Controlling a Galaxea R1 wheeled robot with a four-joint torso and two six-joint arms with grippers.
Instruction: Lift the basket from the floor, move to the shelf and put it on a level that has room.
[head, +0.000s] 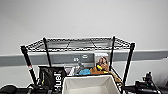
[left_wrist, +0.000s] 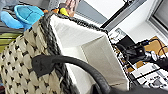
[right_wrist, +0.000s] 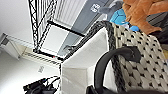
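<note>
Your empty woven basket (head: 87, 85) looks light, semi-stiff; hold both loop handles (left_wrist: 75, 65). Pincer states: cannot tell.

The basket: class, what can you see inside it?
Inside the basket only white fabric lining shows on the walls. Its bottom is hidden in all three views, so any contents there stay unknown.

Black jointed arm (head: 143, 86), thin black cables along it.
</note>
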